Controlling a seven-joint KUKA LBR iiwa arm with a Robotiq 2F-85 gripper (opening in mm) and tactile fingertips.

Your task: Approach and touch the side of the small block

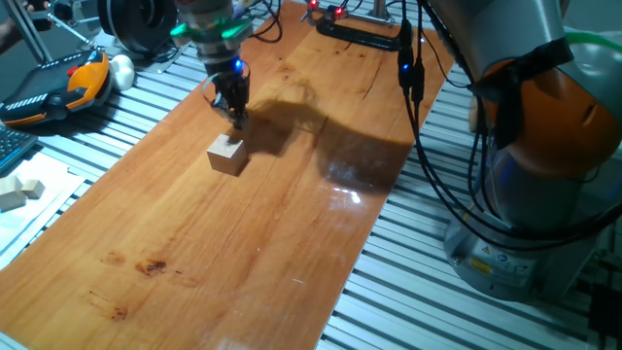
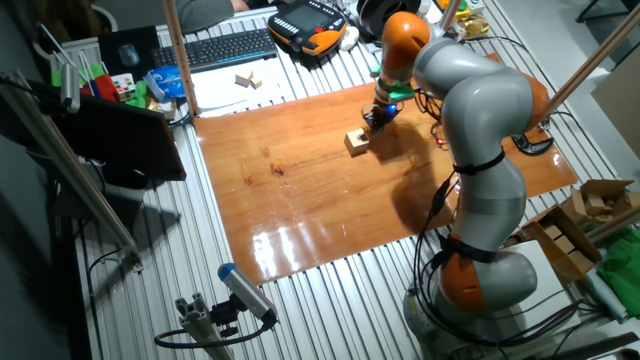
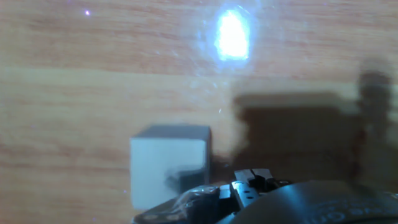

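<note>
Nearest the lens in the hand view, the dark rounded body of the tool (image 3: pixel 252 186) fills the bottom edge of the frame, with the small block (image 3: pixel 168 165) just above and left of it, pale and blurred, resting on the wooden desk (image 3: pixel 74 93). A bright glare spot sits near the top centre of that frame, and a dark shadow spreads across the right half.

From one fixed view, the small block (image 1: pixel 226 154) lies in the upper left part of the frame on the glossy brown desk (image 1: pixel 224 253), and the tool (image 1: pixel 233 110) hangs directly above and slightly behind it, tip close to the block's far upper edge. Whether the tip actually meets the wood is hard to say. The fingers look drawn together, shut on nothing.

From the other fixed view, the small block (image 2: pixel 356 141) sits toward the upper middle of the desk (image 2: pixel 320 200), with the tool (image 2: pixel 378 120) just to its upper right. A keyboard (image 2: pixel 225 47) lies in the upper left, beyond the desk's edge.
</note>
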